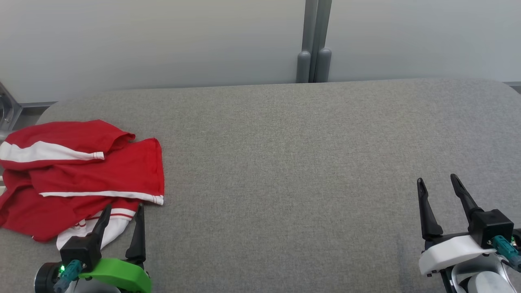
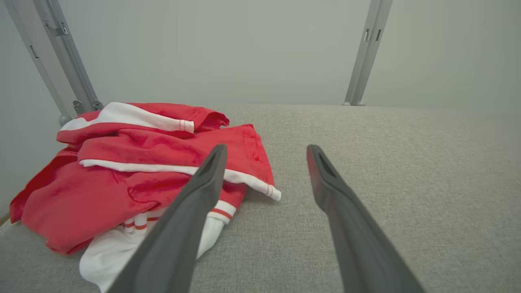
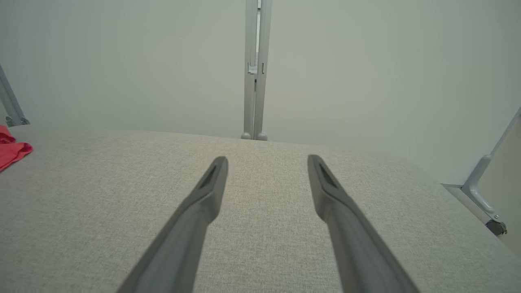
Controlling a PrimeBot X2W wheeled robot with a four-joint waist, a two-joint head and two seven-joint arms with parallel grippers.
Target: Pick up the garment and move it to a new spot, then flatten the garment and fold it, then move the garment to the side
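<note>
Head view: the red garment [image 1: 81,171] with white stripes lies crumpled at nine o'clock on the grey padded table [image 1: 305,162], reaching its left edge; the left gripper [image 1: 124,206] sits at seven o'clock, fingers spread and holding nothing, its tips over the garment's near white hem (whether they touch the cloth I cannot tell); the right gripper [image 1: 436,178] sits at four o'clock, also spread and empty, over bare table and well apart from the garment; a grey post [image 1: 313,40] stands at twelve o'clock against the pale wall [image 1: 163,40].

Left wrist view: the left gripper [image 2: 266,148] points to twelve o'clock with its jaws wide; the garment [image 2: 122,179] is heaped at nine o'clock, partly behind the left-hand finger, its white part nearest; a corner of the garment and bare table lie between the fingers.

Right wrist view: the right gripper [image 3: 267,158] is parted over plain table; a red corner of the garment [image 3: 10,150] shows at nine o'clock.
</note>
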